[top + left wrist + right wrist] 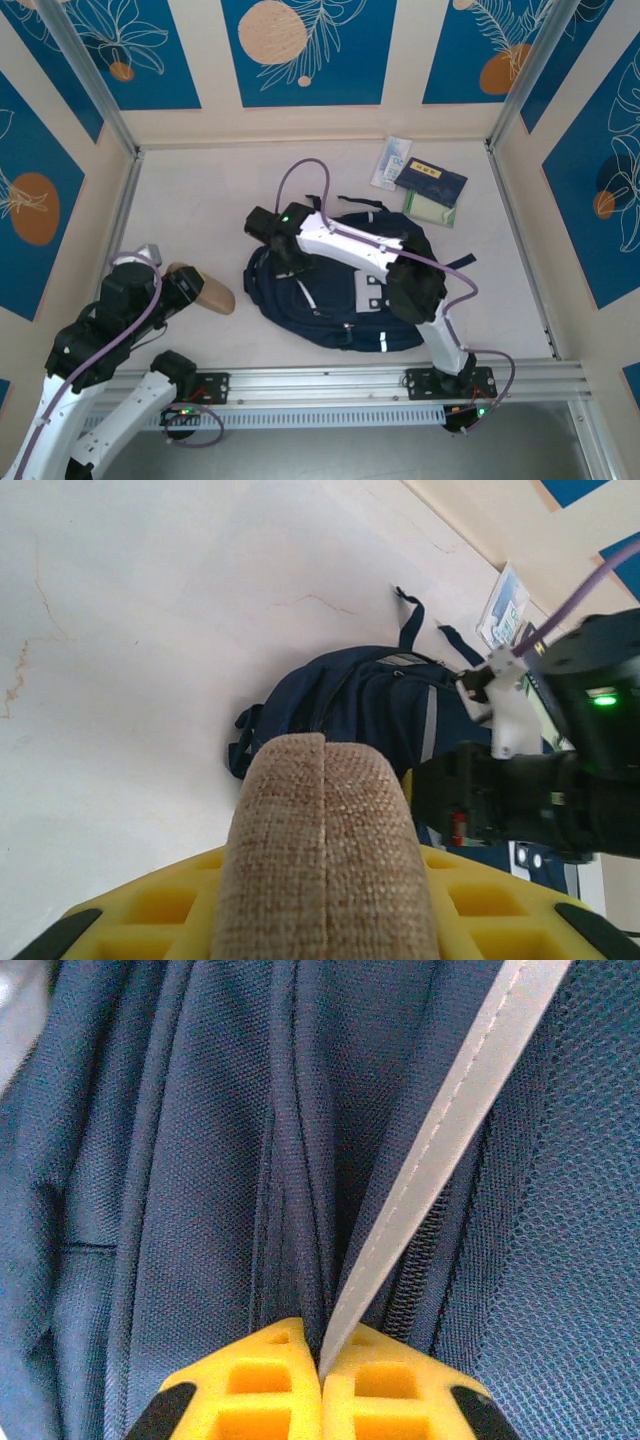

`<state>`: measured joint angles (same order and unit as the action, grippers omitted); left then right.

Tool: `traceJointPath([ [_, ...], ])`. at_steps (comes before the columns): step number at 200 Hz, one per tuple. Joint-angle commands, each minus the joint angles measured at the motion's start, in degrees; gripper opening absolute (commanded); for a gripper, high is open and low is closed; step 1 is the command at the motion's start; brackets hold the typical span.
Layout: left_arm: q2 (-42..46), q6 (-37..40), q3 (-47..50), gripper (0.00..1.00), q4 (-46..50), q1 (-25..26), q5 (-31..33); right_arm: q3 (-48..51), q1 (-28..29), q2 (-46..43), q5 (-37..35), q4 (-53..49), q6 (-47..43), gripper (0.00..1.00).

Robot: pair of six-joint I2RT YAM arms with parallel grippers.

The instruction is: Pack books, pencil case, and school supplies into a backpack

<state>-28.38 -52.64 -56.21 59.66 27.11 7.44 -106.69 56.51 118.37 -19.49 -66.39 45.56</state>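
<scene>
Down on the backpack (345,318), the right gripper (320,1365) is pressed together, pinching navy fabric beside a white stripe (450,1130); the left gripper (325,920) clamps the tan-pink woven pencil case (325,825).

Overhead, you look straight down on the whole table (200,200); your left wrist camera eyes the backpack (370,695) from nearby, your right sits tight against its fabric.

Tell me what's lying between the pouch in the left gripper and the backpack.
Nothing. In the top view, a thin strip of bare table separates the pouch, held in the left gripper, from the backpack.
</scene>
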Motion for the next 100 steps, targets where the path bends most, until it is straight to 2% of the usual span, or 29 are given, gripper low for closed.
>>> traceJointPath([
  [1,-1.7,1.5,-2.0,0.36,-1.4,-0.2,0.8,4.8,-3.8,-11.3,7.4,3.4,-6.5,0.00],
  [16,-3.7,1.9,-2.3,0.37,-3.2,-0.2,-0.3,10.5,-6.8,-18.7,16.6,9.9,-8.7,0.00],
  [41,-6.7,2.2,-2.2,0.38,-7.2,-0.2,-2.2,22.0,-13.7,-30.9,36.5,22.2,-9.0,0.00],
  [70,-9.8,0.9,-0.6,0.40,-13.7,-0.2,-5.9,34.5,-22.1,-41.4,51.7,34.7,-3.3,0.00],
  [86,-12.0,-0.8,1.5,0.41,-19.7,-0.2,-10.1,41.1,-26.1,-45.3,59.6,43.1,1.7,0.00],
  [100,-14.3,-3.8,4.3,0.42,-26.7,-0.2,-14.8,45.2,-28.0,-47.6,63.1,49.3,5.4,0.00],
])
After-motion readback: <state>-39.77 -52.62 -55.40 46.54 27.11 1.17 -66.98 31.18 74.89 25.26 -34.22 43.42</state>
